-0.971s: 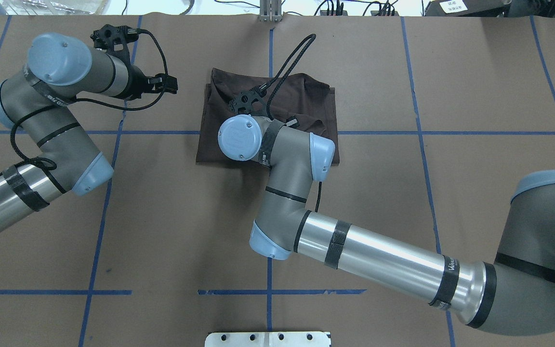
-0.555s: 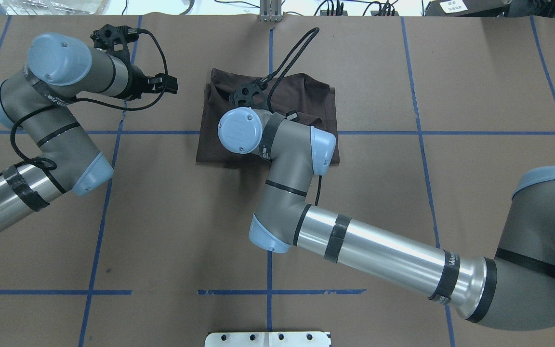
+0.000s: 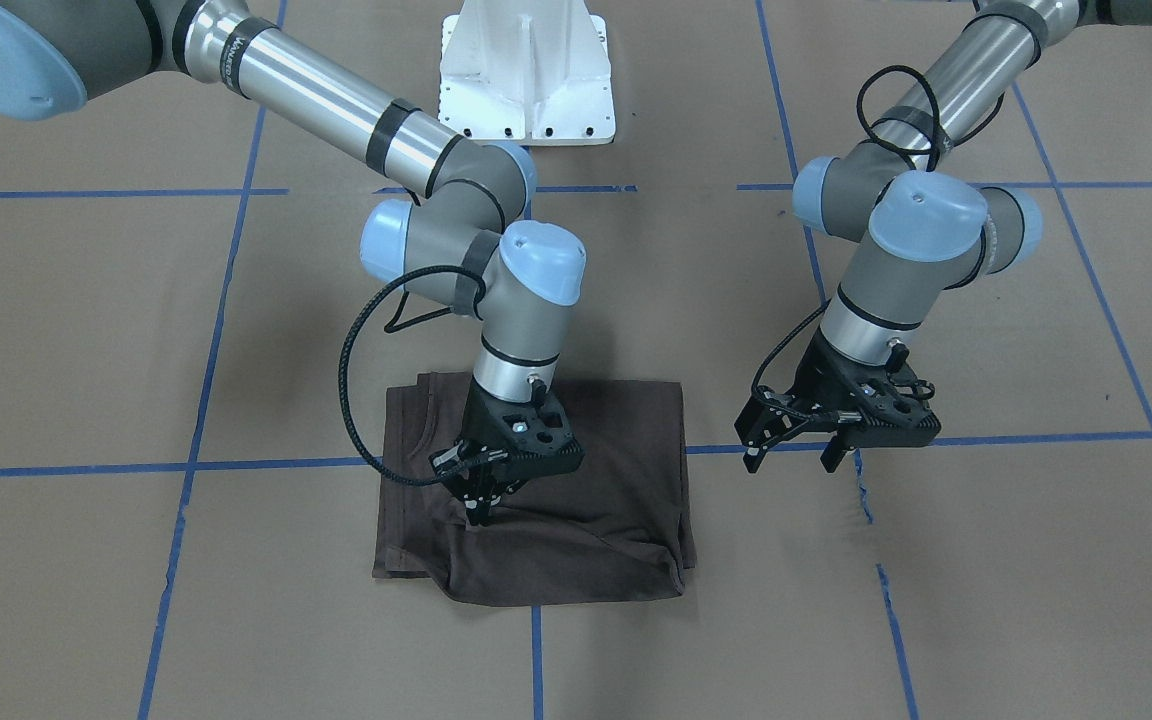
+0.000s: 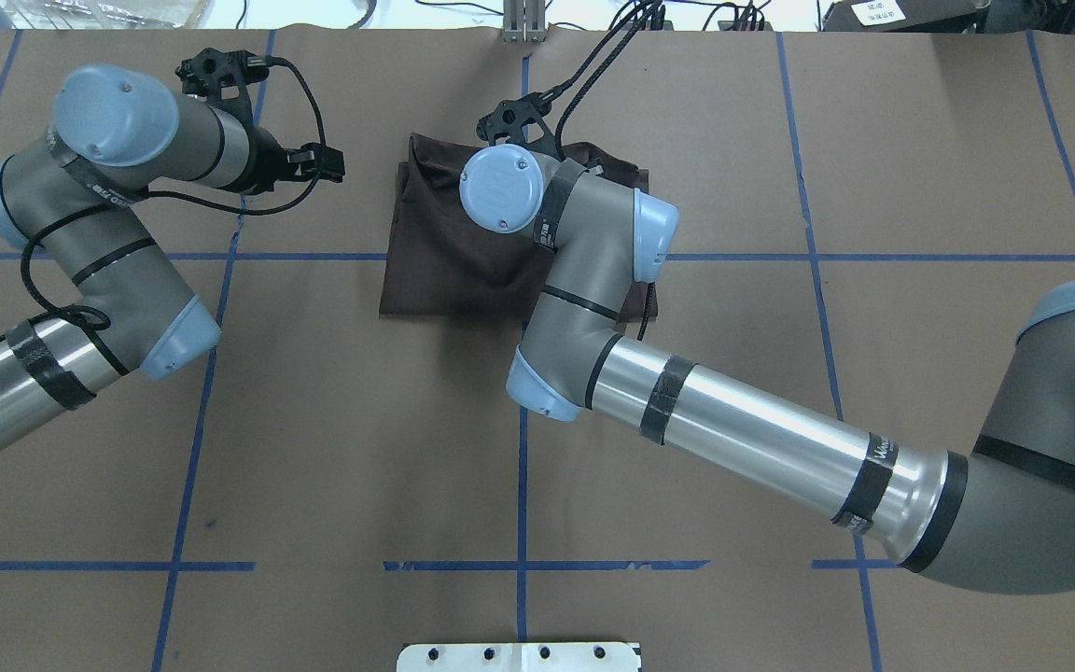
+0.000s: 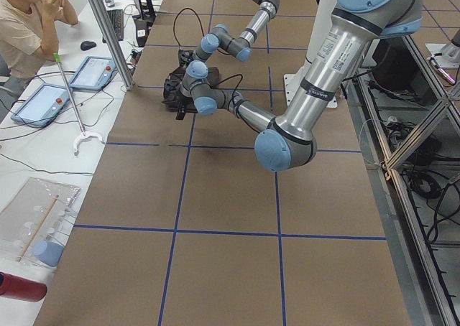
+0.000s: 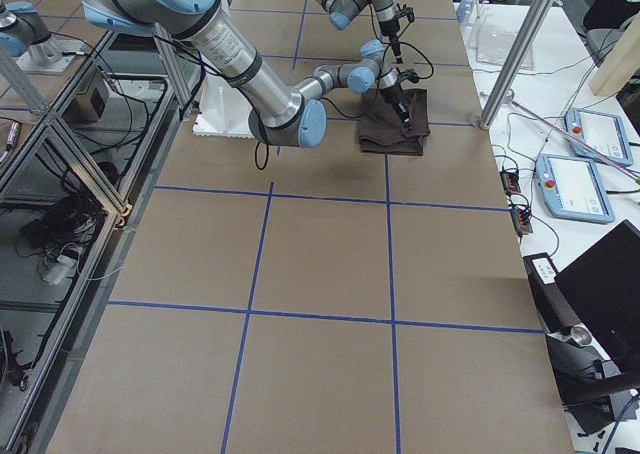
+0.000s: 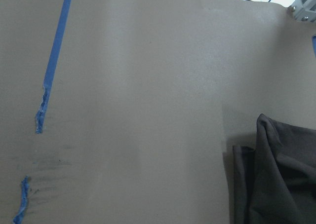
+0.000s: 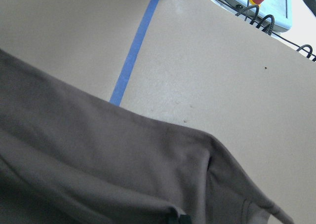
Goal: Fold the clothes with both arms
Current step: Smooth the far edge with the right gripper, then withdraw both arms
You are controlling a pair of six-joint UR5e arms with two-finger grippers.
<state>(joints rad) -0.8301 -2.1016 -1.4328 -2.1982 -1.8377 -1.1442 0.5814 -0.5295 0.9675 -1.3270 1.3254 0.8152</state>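
T-shirt [image 3: 616, 450] folded on counter [image 3: 936, 600], thin and floppy.
We'd pinch edges; right claw [image 3: 481, 510] narrow on fabric, left claw [image 3: 792, 452] wide.

You're looking at a dark brown-grey T-shirt [image 3: 606, 545] of thin, soft, matt cloth on a matt brown paper table cover [image 3: 236, 600] lined with smooth blue tape [image 3: 266, 466]. The right arm [image 3: 321, 92] has a shiny metal tube and smooth plastic light-blue joint caps [image 3: 543, 262].

Overhead, the right arm [image 4: 584, 257] hides its jaws and the T-shirt's [image 4: 435, 252] middle.
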